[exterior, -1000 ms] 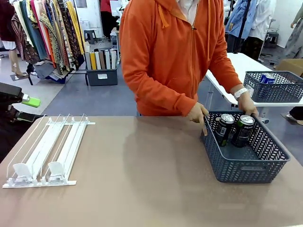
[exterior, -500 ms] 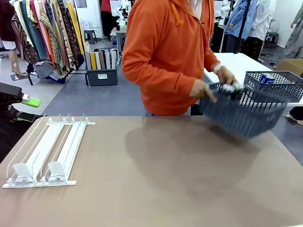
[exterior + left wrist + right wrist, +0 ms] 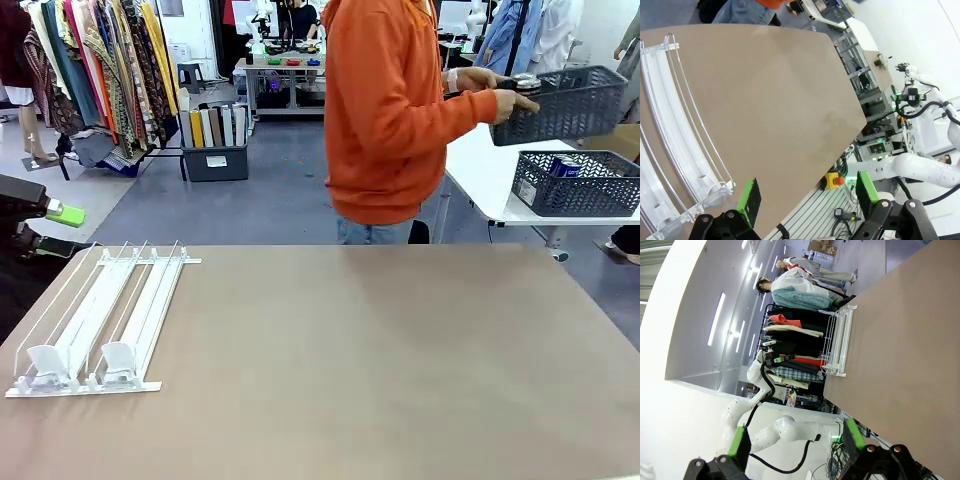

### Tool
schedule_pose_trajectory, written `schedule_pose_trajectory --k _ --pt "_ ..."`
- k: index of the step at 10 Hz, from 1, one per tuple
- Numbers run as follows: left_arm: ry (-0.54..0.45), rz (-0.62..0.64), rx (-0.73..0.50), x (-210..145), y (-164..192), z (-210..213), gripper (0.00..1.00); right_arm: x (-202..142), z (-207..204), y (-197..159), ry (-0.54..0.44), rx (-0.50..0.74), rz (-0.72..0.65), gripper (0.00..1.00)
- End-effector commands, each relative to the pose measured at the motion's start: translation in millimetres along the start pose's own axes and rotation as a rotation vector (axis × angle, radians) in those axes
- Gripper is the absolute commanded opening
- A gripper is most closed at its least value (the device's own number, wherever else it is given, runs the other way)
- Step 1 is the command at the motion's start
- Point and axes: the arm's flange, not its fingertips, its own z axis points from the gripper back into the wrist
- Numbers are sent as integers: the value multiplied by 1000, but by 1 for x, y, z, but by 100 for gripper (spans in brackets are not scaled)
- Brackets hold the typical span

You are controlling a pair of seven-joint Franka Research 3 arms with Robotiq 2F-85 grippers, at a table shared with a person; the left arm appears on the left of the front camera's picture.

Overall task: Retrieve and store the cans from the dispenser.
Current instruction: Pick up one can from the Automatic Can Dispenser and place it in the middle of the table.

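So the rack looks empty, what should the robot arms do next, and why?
Probably just wait with both grippers open. The dispenser has no cans in its lanes, and the person's hand is carrying the basket off toward the far table. The left gripper and right gripper hold nothing, so there's nothing to pick.

The table (image 3: 380, 360) has a smooth, matt brown top with a faint sheen. Just ahead of the left gripper (image 3: 807, 197), the dispenser (image 3: 95, 320) is thin white wire with glossy white plastic lanes and clear plastic stops. That gripper's fingers are matt black with bright green, rubbery-looking pads (image 3: 747, 200); the right gripper (image 3: 795, 442) looks the same. Well beyond both, a person's orange hoodie (image 3: 390, 110) is soft matt cloth, and the dark grey basket (image 3: 570, 100) held up is perforated matt plastic
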Motion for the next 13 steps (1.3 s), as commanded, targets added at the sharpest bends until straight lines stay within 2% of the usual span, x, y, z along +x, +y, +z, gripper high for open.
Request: schedule_pose_trajectory --k 1,13 --pt "5 7 -2 0 -2 3 100 1 -1 3 -10 13 5 100" --pt "5 7 -2 0 -2 3 100 1 -1 3 -10 13 5 100"
